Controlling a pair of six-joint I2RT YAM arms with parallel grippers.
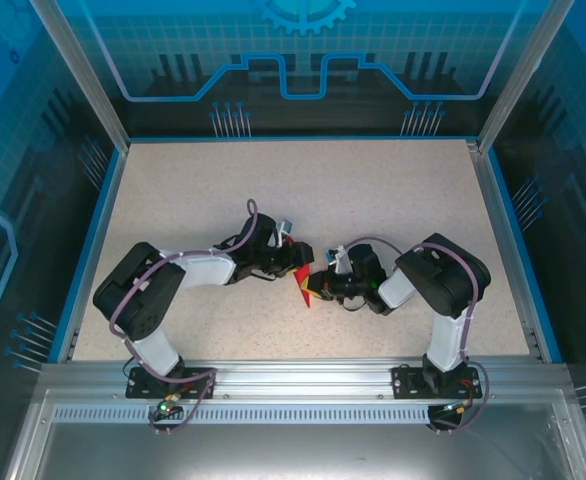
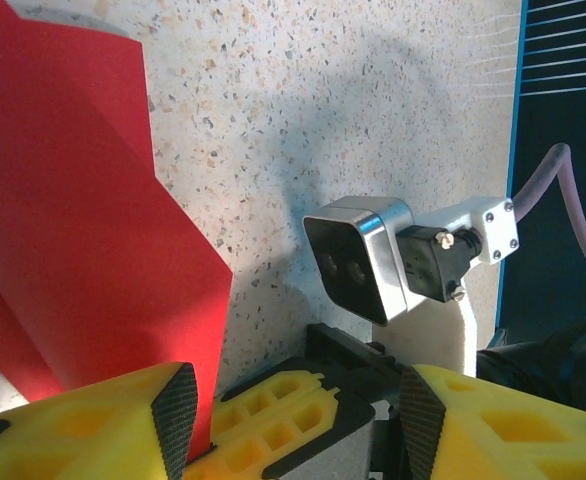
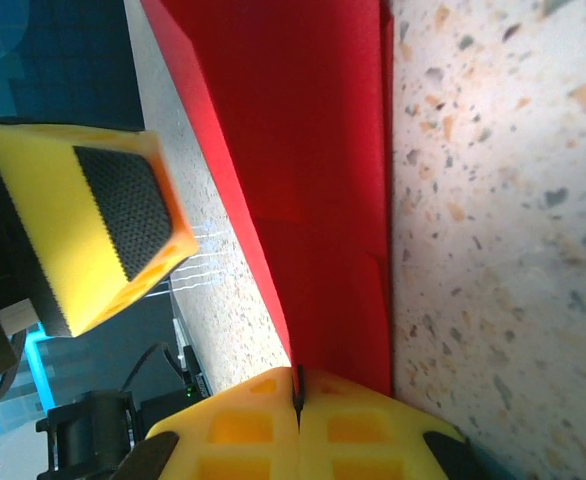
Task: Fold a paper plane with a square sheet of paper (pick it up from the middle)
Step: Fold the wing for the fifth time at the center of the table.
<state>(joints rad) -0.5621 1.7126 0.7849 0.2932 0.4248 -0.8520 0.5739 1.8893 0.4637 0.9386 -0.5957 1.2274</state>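
Observation:
The red sheet of paper (image 1: 301, 286) is folded into a narrow, layered shape with visible creases. It stands on edge on the speckled table between the two arms. My right gripper (image 3: 296, 396) is shut on the paper's (image 3: 313, 180) lower edge, its yellow fingers pressed together. My left gripper (image 2: 298, 405) is open; its two black pads (image 2: 178, 410) straddle the right gripper's fingers (image 2: 273, 410). The paper (image 2: 73, 230) rises just beyond the left pad. In the top view the left gripper (image 1: 294, 267) and right gripper (image 1: 314, 288) meet at the paper.
The right arm's wrist camera (image 2: 358, 255) sits close in front of the left gripper. One left finger (image 3: 103, 220) hangs beside the paper. The speckled table (image 1: 393, 200) has a blue rim, with aluminium posts and tinted panels around it.

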